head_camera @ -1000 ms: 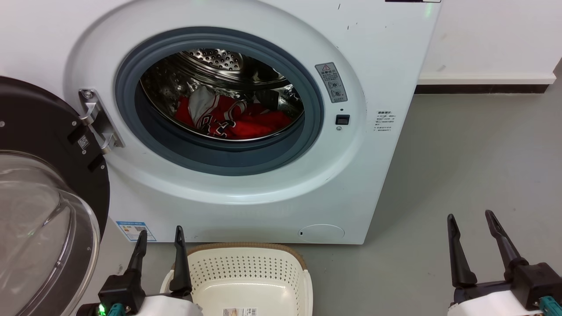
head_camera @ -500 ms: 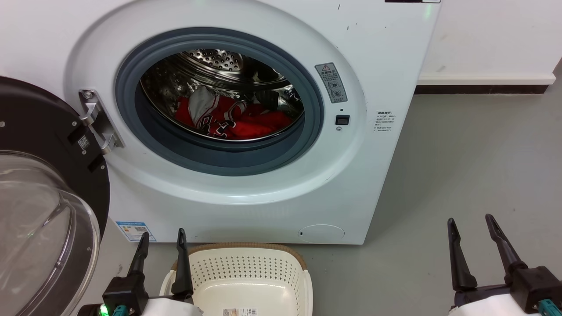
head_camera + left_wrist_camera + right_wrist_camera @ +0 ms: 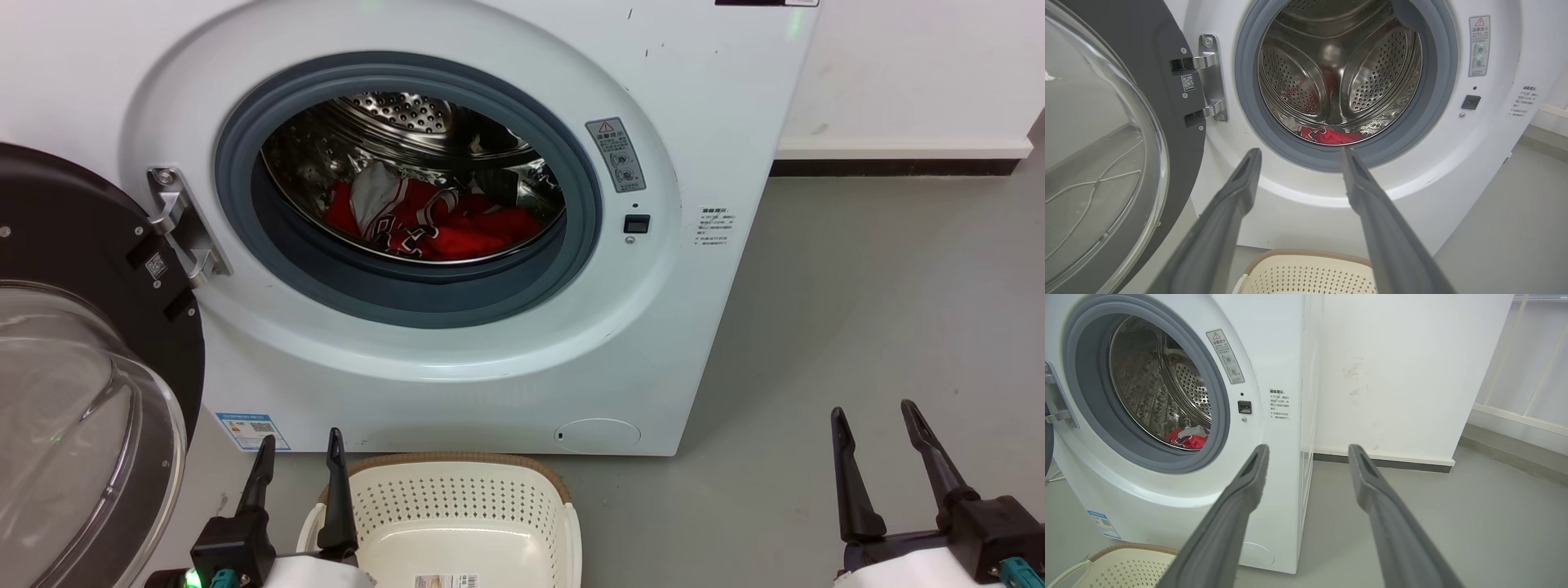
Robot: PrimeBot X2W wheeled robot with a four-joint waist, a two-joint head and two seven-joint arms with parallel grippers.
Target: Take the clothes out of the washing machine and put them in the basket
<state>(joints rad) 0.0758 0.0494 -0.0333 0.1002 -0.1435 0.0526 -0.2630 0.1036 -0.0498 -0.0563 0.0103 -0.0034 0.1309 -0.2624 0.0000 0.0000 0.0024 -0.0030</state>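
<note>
**Reds low in the drum**

I see crumpled bright red fabric clothes [image 3: 445, 229] low in the steel drum [image 3: 392, 110] of the white front-loading washing machine [image 3: 490, 367], partly hidden. The cream perforated plastic basket [image 3: 457, 490] sits below, cut off. On left gripper [image 3: 300, 438] and right gripper [image 3: 873, 409], jaws spread, empty.

The grey floor [image 3: 865, 278] carries everything here. The washing machine [image 3: 457, 392] stands on it ahead of both my grippers, its white base meeting the floor just beyond my left gripper [image 3: 300, 438] and well off to the left of my right gripper [image 3: 873, 410]. The basket [image 3: 457, 494] sits on the floor just to the right of my left gripper, close in front of the machine's base, with a narrow strip of floor between them. Around and ahead of my right gripper the floor is smooth and matte, running back to a dark skirting strip [image 3: 894, 166] at the foot of a white wall [image 3: 914, 65].
</note>
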